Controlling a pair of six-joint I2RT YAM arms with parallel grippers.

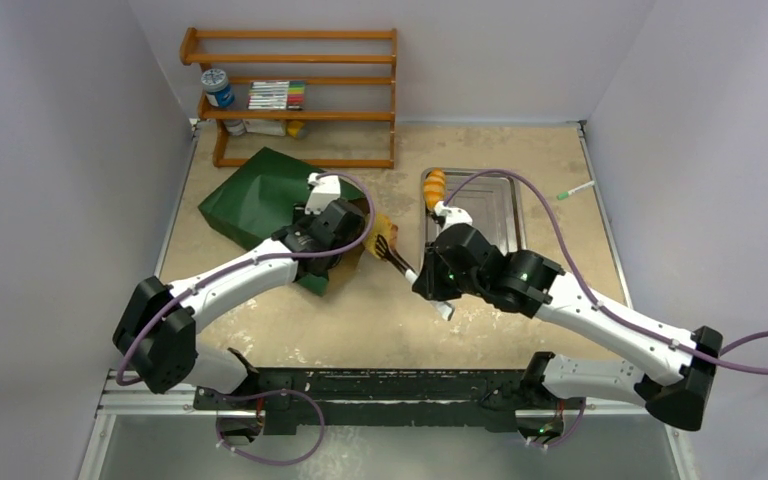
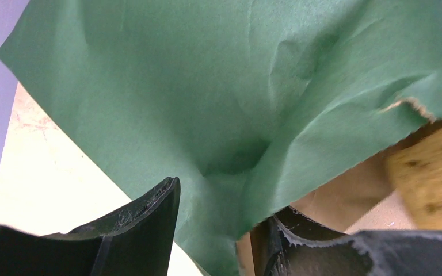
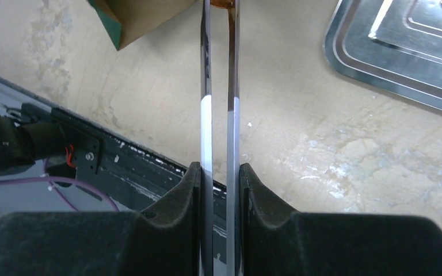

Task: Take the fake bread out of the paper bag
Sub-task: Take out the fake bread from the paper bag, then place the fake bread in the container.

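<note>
Gripping tongs (image 3: pixel 206 86), right end effector (image 3: pixel 220 172); left end effector (image 2: pixel 218 201) part open astride paper bag's edge, bread (image 2: pixel 431 172) half-hidden.

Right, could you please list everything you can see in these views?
paper bag: 1, dark green, left of centre, lying down
tan bread piece: 1, at the bag's mouth
orange roll: 1, at the tray's far-left corner
metal tray: 1, silver, right of centre
tongs: 1, steel, tips at the bag's mouth
wooden rack: 1, brown, at back, holding can and markers
stick: 1, white, green tip, far right
left gripper: black, astride the bag's edge
right gripper: black, shut on the tongs
</note>
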